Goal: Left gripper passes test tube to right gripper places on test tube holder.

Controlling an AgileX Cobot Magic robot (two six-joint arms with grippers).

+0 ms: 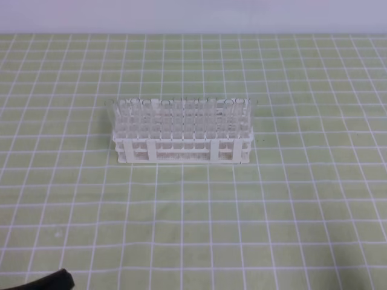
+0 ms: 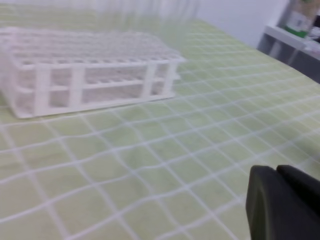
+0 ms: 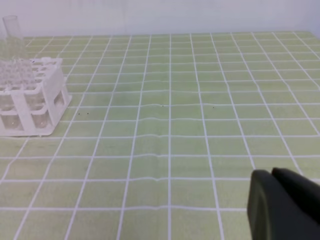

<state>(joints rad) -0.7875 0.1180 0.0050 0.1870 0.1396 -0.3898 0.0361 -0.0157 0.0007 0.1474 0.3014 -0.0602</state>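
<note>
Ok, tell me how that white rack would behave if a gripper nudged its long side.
The test tube holder is a thin open lattice, so it is probably light and would likely slide on the green checked mat rather than resist. It is far wider than tall, so tipping seems unlikely. The clear test tubes standing in it could rattle, and glass would be fragile.

We see a white test tube holder (image 1: 181, 142) on a pale green tabletop (image 1: 193, 229) gridded with white lines. Many clear test tubes stand in it. Both wrist views show black at five o'clock.
</note>
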